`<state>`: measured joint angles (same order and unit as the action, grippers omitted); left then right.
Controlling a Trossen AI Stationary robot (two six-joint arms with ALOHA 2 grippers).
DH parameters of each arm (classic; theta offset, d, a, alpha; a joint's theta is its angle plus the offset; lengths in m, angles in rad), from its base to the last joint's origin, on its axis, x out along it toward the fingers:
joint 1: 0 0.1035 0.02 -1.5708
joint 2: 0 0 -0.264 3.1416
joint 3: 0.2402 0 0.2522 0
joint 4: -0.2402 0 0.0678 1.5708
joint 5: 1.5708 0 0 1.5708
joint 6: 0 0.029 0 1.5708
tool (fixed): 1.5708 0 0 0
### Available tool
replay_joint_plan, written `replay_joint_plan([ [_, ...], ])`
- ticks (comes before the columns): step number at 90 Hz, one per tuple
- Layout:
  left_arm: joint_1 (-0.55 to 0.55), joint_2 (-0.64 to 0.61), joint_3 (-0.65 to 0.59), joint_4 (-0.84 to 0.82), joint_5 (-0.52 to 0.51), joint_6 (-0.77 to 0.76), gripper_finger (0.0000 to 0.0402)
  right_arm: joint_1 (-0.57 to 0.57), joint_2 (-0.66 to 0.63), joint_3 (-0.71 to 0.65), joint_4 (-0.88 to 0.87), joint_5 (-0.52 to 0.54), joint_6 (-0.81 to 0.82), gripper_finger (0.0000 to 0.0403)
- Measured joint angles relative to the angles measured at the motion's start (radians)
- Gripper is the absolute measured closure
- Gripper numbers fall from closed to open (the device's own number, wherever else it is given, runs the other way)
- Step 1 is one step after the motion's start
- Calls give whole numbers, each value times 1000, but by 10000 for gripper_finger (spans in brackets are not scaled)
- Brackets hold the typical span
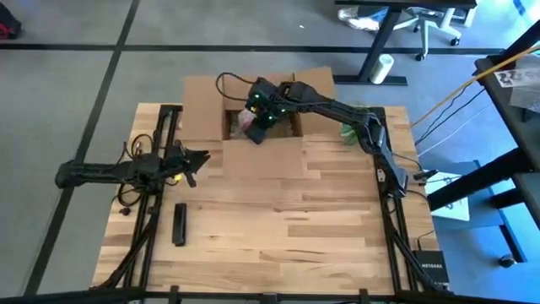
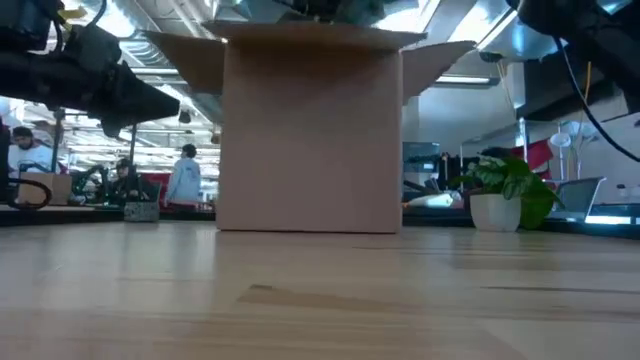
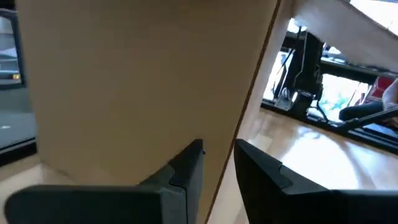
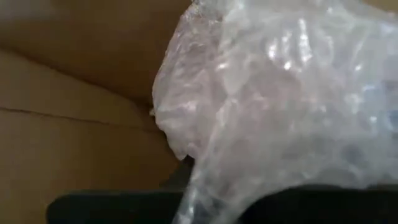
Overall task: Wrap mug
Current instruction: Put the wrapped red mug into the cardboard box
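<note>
The right end effector (image 1: 253, 127) is hanging over the open brown cardboard box (image 1: 202, 101) at the desk's 12 o'clock, apparently clamping a clear bubble-wrapped bundle (image 4: 280, 93), presumably the mug. The left end effector (image 1: 196, 159), at 9 o'clock, fingers slightly apart, is waiting farther away.

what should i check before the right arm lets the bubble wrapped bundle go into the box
1. Right hand over the open cardboard box: ok, the high view shows it above the opening.
2. Bubble wrap bundle at the right hand: ok, it fills the right wrist view with cardboard behind it.
3. Right hand's grip on the bundle: cannot tell, the wrap hides it.
4. Mug fully covered: cannot tell, only wrap shows.
5. Box flaps out of the way: ok, they are folded outward in the high view.
6. Left hand clear of the drop: ok, open, beside the box's left wall, outside the opening.
</note>
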<state>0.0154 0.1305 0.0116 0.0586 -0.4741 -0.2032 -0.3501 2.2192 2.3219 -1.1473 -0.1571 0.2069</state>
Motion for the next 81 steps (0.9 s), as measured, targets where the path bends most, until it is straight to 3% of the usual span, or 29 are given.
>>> replay_joint_plan([
  [30,0,15,0,0,0,-8,328,-37,40,0,-82,-46,54,401],
  [47,-1,16,0,-1,0,-60,328,-60,48,5,-26,-165,138,399],
  [81,-2,17,0,-1,-1,-59,328,-65,49,3,-169,4,187,396],
])
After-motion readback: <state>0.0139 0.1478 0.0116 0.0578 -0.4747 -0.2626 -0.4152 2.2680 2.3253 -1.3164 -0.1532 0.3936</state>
